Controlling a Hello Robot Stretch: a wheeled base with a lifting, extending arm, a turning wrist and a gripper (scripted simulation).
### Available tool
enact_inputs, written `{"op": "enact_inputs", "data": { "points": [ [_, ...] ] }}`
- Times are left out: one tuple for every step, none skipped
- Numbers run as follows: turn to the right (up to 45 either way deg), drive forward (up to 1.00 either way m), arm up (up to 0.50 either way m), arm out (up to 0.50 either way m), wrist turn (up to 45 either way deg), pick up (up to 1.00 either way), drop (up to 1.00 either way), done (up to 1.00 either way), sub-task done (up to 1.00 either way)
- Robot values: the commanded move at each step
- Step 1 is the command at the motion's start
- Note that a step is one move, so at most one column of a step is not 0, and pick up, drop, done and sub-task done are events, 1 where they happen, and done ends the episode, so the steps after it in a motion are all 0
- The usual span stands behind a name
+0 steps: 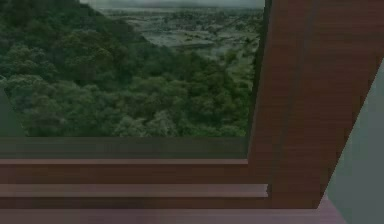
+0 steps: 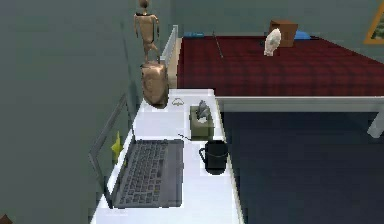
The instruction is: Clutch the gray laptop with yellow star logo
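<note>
A gray laptop [image 2: 150, 172] lies with its lid up on the white desk [image 2: 160, 115], near the desk's close end in the arm side view. Its dark keyboard faces up, and its thin lid stands along the left side, seen almost edge on. A small yellow mark [image 2: 117, 144] shows on the lid's inner face.
Right of the laptop stand a black mug [image 2: 213, 156] and a tissue box [image 2: 201, 122]. A brown vase [image 2: 154, 84] and a wooden figure [image 2: 149, 25] stand farther back. A bed [image 2: 280, 65] with a dark red cover lies beyond, above dark blue floor [image 2: 300, 160]. Ahead is a wood-framed window [image 1: 130, 70].
</note>
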Motion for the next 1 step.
{"op": "enact_inputs", "data": {
  "points": [
    [0.0,0.0,0.38,0.0,0.0,0.0,0.0,0.0,0.0]
  ]
}}
